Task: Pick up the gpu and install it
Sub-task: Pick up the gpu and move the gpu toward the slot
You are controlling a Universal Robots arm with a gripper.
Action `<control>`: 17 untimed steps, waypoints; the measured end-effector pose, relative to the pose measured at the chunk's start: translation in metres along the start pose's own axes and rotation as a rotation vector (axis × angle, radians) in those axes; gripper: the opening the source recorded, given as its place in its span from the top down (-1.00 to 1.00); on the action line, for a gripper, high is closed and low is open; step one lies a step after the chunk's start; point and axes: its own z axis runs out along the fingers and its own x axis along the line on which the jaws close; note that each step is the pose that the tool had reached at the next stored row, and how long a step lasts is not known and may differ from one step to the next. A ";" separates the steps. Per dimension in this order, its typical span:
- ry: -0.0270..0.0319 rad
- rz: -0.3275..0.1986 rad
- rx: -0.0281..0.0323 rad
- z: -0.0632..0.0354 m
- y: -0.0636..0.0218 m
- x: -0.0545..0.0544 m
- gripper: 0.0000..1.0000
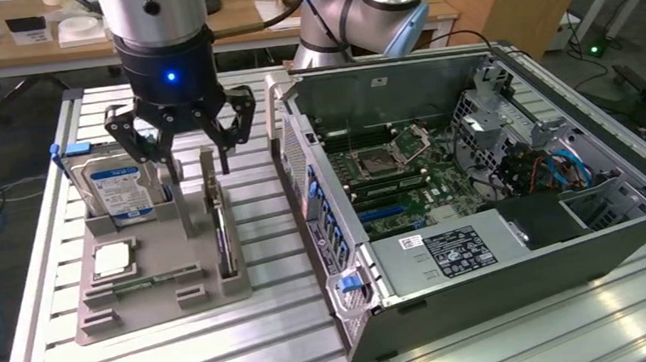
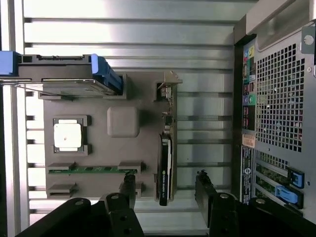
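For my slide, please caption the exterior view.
Open gripper above the gpu, upright in a grey holder beside the open case.

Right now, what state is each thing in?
tool: open, above the gpu, holding nothing.
gpu: on edge in its holder slot, not installed.
hard drive: upright in the holder.
cpu: flat in its recess.
memory stick: on edge in its slot.
case: side open, motherboard exposed.

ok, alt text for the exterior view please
A robot arm's gripper, fingers open, hangs over the gpu, which stands on edge in a gray parts holder on a slatted metal table. A hard drive stands in the same holder, and an open computer case sits to the exterior view's right.
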 end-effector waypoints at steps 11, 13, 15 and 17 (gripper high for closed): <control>0.0000 -0.006 -0.0002 0.0200 -0.0030 0.000 -0.22; 0.0000 -0.006 -0.0001 0.0236 -0.0032 0.000 -0.22; 0.0000 -0.006 -0.0002 0.0272 -0.0033 0.000 -0.22; 0.0000 -0.006 -0.0002 0.0309 -0.0033 -0.001 -0.22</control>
